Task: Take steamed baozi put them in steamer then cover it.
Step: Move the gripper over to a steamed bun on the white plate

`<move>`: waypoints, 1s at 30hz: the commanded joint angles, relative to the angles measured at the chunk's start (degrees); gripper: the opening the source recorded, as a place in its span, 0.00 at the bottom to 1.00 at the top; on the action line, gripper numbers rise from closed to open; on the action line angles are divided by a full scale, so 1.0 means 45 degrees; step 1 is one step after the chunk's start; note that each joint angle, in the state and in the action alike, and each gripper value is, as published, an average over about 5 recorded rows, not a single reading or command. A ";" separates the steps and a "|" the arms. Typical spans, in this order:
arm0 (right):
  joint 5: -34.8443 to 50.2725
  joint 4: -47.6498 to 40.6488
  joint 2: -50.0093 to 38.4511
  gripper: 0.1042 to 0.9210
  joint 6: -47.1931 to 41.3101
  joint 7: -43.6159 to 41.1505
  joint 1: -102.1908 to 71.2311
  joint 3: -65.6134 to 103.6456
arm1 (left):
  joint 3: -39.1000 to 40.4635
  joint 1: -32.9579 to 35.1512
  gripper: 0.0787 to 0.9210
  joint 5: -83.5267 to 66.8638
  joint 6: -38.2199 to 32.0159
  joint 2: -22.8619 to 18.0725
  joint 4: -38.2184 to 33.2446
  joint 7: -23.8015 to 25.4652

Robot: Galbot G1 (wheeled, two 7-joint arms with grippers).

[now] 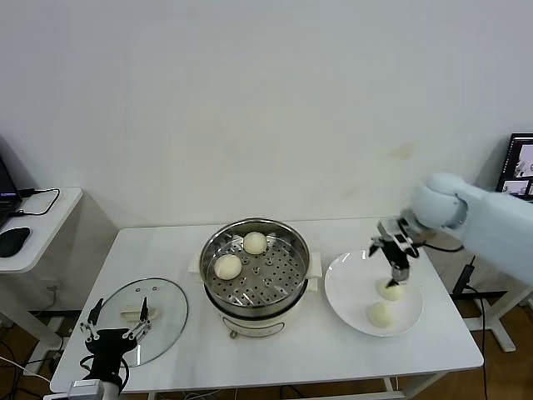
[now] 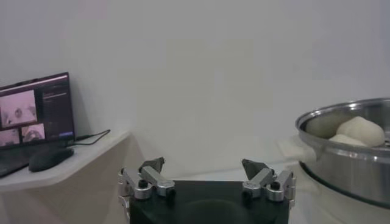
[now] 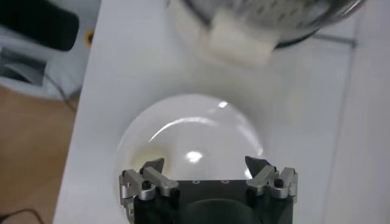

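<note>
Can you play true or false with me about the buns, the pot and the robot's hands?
1. Two baozi sit in the steamer. True.
2. The white plate holds no buns. False: two lie on it.
3. The glass cover is on the steamer. False: it lies on the table to the steamer's left.
4. The right gripper is over the plate, open. True.
5. The left gripper holds a bun. False: it is open and holds nothing, near the cover.
</note>
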 commanded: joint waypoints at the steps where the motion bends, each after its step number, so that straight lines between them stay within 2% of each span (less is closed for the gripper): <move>1: -0.1780 -0.0006 -0.0968 0.88 0.0541 0.0377 -0.3666 0.2052 | 0.0055 0.0062 0.88 0.0186 0.0024 -0.0053 0.0054 0.0004; 19: -0.2206 -0.1829 0.1379 0.88 0.0233 0.1219 -0.4870 0.2716 | -0.0144 0.0088 0.88 0.0177 -0.0006 -0.0081 0.0181 0.0011; 30: -0.2288 -0.2019 0.1747 0.85 -0.0270 0.1242 -0.4980 0.2712 | -0.0154 -0.0008 0.88 0.0150 -0.0004 -0.0079 0.0335 0.0010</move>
